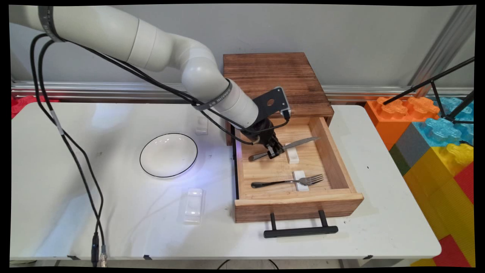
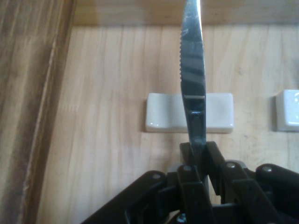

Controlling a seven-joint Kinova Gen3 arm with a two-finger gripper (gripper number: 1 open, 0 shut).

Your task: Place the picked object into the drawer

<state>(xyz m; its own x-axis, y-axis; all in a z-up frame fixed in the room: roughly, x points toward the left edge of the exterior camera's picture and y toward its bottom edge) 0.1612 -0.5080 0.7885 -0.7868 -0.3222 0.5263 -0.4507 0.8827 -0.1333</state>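
My gripper (image 1: 275,150) is down inside the open wooden drawer (image 1: 339,159), shut on the handle of a metal knife (image 1: 299,143). In the hand view the fingers (image 2: 212,161) clamp the knife (image 2: 192,74), whose serrated blade runs straight up the picture over a white rest (image 2: 163,113). In the main view the blade slants up to the right, and its middle sits at the white rest (image 1: 292,155). A fork (image 1: 288,182) lies nearer the drawer's front across a second white rest (image 1: 301,181).
The drawer juts from a dark wooden cabinet (image 1: 273,76) and has a black handle (image 1: 299,229) at the front. A white plate with a black rim (image 1: 168,154) and two clear plastic pieces (image 1: 194,204) (image 1: 202,125) lie left of it. Coloured blocks (image 1: 435,151) stand right.
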